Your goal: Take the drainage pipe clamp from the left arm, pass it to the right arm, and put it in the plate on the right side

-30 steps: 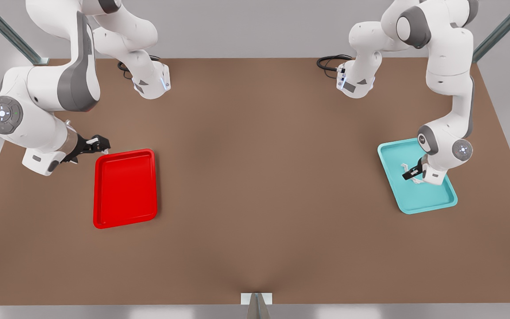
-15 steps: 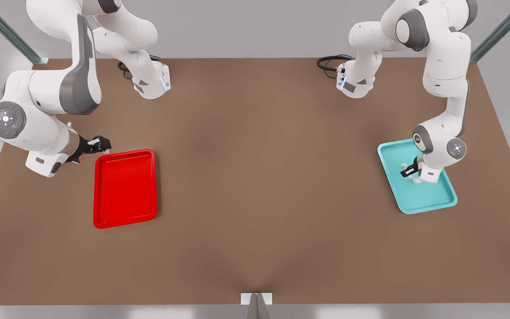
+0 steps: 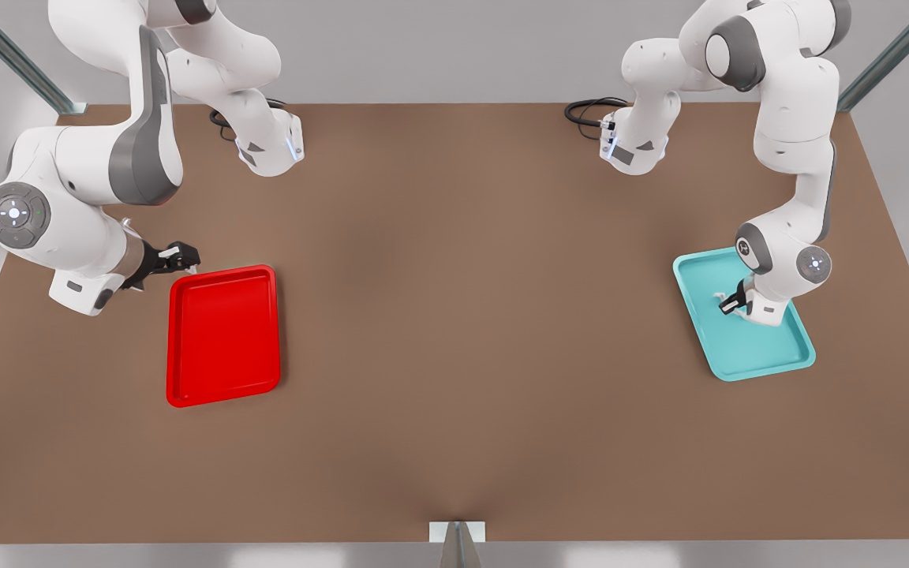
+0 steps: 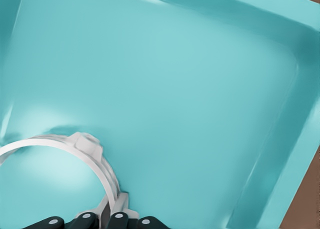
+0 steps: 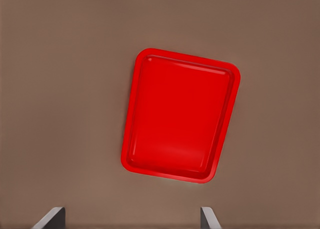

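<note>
Reaching down into the teal tray (image 3: 770,359) on the front view's right, the left gripper (image 3: 731,305) sits right at the drainage pipe clamp (image 4: 97,161), a thin white curved strap with a small boss on its arc. In the left wrist view the fingertips (image 4: 118,221) appear drawn in narrow on either side of the strap's tab end, and the clamp looks to be low over or resting on the tray floor; whether the grip is fully set I cannot tell for certain, though it reads as a pinch on the clamp. So the step in hand is the first one: the pickup by the left arm, with the lift not yet made. The right gripper (image 3: 178,255) waits above the table (image 3: 462,315) just beside the far corner of the red plate (image 3: 186,394), its fingertips (image 5: 52,218) spread wide in the right wrist view with nothing between them. The next move, as I judge it, calls for a clean rise out of the teal tray without the thin strap twisting in the pinch, then a carry toward the middle of the table where the right arm can meet it. No brand, label or readable writing appears on the trays, the clamp or the arms.
</note>
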